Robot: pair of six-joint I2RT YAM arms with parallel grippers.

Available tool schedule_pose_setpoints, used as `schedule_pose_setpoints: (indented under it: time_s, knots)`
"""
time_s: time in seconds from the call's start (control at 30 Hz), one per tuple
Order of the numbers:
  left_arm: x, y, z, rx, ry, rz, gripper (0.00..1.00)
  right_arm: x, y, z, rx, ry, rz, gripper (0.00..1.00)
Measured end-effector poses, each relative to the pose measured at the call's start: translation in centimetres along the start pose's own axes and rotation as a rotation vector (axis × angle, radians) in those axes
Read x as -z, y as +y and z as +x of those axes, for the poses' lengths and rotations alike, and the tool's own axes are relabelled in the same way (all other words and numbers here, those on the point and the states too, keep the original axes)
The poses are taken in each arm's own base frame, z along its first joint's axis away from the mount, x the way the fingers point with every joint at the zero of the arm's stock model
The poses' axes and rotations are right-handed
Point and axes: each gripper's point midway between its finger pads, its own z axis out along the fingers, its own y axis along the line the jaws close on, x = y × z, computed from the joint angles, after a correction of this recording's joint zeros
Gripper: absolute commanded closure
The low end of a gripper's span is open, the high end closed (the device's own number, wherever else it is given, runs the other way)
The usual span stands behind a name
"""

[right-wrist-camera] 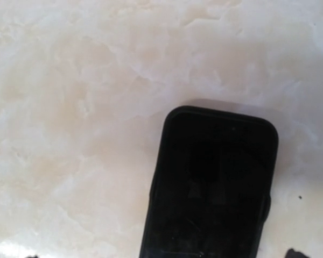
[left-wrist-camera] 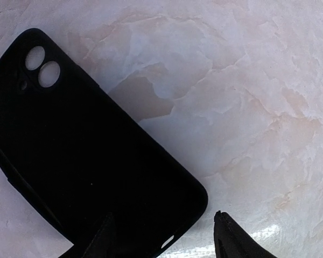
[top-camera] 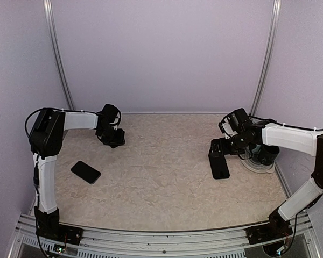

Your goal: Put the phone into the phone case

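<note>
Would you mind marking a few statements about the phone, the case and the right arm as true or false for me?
1. The phone already sits inside the case. False: they lie apart, the case on the left side and the phone on the right.
2. The table shows through the camera holes in the case. True.
3. The right gripper holds the phone up in the air. False: its jaws are open and the phone lies flat on the table.
4. The table has a pale marbled pattern. True.
</note>
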Motion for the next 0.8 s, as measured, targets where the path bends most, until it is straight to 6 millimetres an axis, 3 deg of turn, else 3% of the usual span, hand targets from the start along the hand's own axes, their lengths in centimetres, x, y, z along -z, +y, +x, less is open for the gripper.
schedule_pose_setpoints:
  time_s: [0.17,0.3,0.4,0.5,0.6,0.67,0.8]
  knots:
    - [-0.2,-1.3,0.1,-0.027,-0.017,0.053,0.72,1.0,0.0,-0.5,0.0,-0.028,0.001,0.01]
    - [-0.2,-2.8,0.6,-0.084,-0.017,0.092,0.84,2.0,0.1,-1.1,-0.001,-0.058,-0.007,0.01]
    - [-0.1,-3.6,1.1,-0.132,-0.011,0.103,1.0,3.1,0.3,-1.5,-0.001,-0.095,-0.022,0.01]
    - [0.1,-5.6,2.0,-0.192,-0.003,0.123,1.0,3.9,0.6,-1.5,-0.002,-0.118,-0.045,0.01]
    - [0.8,-9.7,4.1,-0.268,0.013,0.172,1.0,4.1,1.0,-1.2,0.0,-0.119,-0.074,0.01]
    - [1.6,-14.4,6.7,-0.358,0.036,0.23,1.0,4.1,1.2,-1.1,0.001,-0.115,-0.086,0.01]
    - [5.2,-24.6,15.4,-0.612,0.133,0.384,1.0,4.7,1.2,-0.6,0.001,-0.125,-0.099,0.01]
